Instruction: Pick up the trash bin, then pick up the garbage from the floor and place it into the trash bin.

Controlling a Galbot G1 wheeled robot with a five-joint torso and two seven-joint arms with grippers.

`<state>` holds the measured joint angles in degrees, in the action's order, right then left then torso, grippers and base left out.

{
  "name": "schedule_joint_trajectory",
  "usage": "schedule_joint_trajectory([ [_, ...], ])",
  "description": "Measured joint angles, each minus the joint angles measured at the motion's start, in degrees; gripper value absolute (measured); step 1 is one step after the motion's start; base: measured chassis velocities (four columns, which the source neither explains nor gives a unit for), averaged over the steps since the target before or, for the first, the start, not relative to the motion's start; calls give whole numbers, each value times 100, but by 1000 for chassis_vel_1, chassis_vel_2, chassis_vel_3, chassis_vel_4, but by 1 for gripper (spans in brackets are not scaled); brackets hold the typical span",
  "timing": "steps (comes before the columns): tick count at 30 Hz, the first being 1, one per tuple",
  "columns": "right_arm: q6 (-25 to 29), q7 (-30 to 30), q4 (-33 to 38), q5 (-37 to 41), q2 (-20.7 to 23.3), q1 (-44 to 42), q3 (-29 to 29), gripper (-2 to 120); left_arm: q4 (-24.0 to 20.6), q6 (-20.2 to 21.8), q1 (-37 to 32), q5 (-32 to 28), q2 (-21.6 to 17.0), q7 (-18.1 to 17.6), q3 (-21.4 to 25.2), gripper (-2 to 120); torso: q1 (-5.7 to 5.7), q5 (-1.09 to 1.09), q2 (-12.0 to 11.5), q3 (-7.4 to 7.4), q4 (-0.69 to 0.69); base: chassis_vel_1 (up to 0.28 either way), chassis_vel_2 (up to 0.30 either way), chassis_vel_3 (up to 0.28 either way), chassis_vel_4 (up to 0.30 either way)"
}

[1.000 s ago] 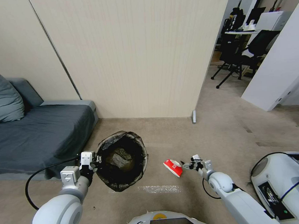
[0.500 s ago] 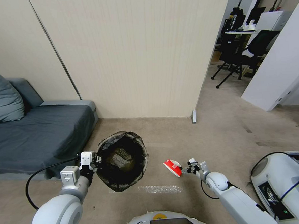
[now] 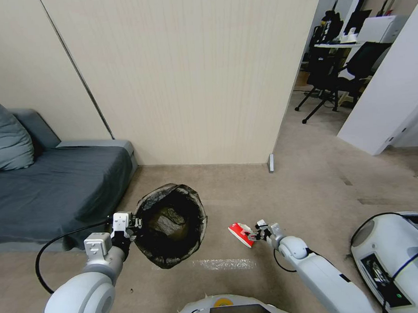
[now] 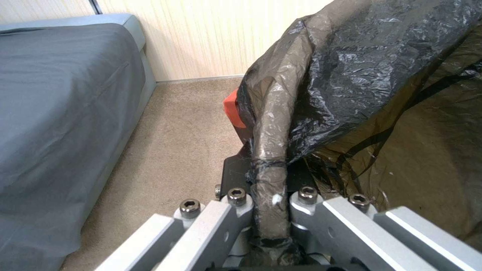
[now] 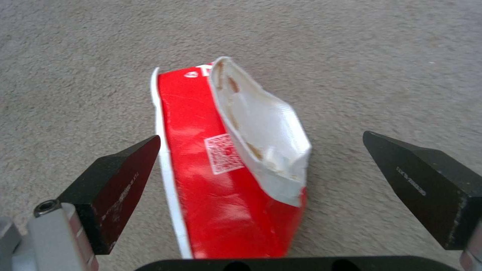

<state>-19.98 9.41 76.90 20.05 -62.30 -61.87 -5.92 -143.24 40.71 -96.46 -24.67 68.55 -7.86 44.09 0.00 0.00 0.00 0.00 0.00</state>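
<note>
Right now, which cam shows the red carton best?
Right wrist view: the red carton lies on the carpet, close up, between the open right gripper's fingers. Head view shows it small, at that gripper's tip. Left wrist view shows the bin liner.

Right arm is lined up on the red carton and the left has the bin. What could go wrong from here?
1. The right gripper is open around the red carton, but the crushed carton lies flat on the carpet; the fingertips may skid over it or push it away.
2. The left gripper holds the bin only by a pinch of rim and black bag; the plastic could slip or tear, tilting the bin.
</note>
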Motion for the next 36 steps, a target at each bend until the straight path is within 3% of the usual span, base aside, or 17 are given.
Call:
schedule_joint_trajectory([
  [23, 227, 37, -863, -580, -644, 328, 85, 100, 0, 2, -41, 0, -43, 20, -8, 1, 0, 1, 0, -1, 0, 0, 0, 0, 0],
  [36, 266, 50, -1180, -660, -775, 490, 95, 100, 0, 2, -14, 0, -56, 38, -28, 1, 0, 0, 0, 0, 0, 0, 0, 0, 0],
])
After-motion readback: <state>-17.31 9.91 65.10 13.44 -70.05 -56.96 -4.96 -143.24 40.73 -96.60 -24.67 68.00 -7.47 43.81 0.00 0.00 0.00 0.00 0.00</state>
